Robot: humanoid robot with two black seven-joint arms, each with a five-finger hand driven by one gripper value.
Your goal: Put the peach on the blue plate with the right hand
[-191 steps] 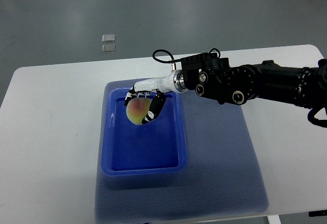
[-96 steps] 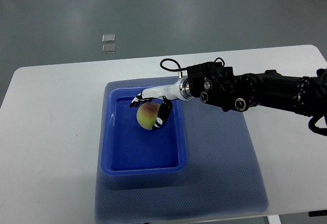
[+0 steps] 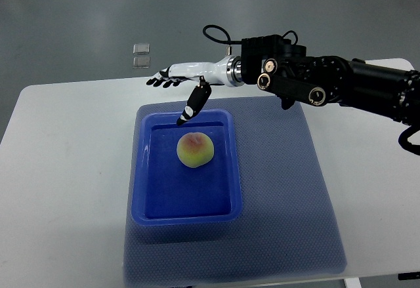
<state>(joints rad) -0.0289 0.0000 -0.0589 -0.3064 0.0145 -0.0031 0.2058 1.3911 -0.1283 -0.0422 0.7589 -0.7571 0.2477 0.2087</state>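
Here, a smooth white table [image 3: 72,163] with rounded corners is seen from above, set against a grey floor [image 3: 79,12]. Most of its middle is covered by a blue-grey mat [image 3: 282,196] with a fine woven texture, cut off at the lower edge of the picture. On the left part of the mat a glossy blue plate [image 3: 140,189] is laid, rectangular and tray-like, with a raised rim and rounded corners. The black right arm [image 3: 341,88], built of bulky jointed segments with round fittings and a looped cable, is brought in from the right edge above the table's far side. The right hand [image 3: 180,81], white with dark fingertips, is held open and empty over the plate's far rim, fingers [image 3: 161,78] stretched leftward and the thumb angled down toward the plate. The peach [image 3: 195,150], round and matte, yellow-green with a red blush on top, is resting inside the plate's upper half, apart from the hand. On the floor beyond the table, two small pale squares [image 3: 139,55] are seen; their nature cannot be made out.
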